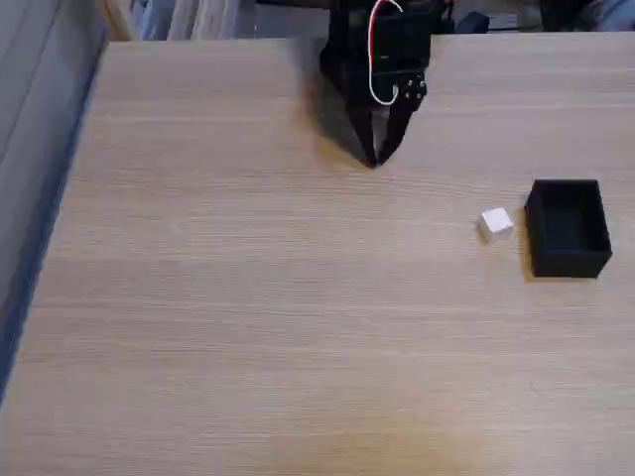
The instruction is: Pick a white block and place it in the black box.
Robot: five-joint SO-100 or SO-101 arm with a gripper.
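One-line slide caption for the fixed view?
Closed gripper rests on wooden table; white block sits just left of black box.

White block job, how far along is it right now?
Nothing looks done yet. The white block sits on the wooden table just left of the black box, apart from it and not inside. The gripper rests at the far side of the table with its fingertips together, holding nothing. Still left: reach the block, grasp it, carry it over the box and release.
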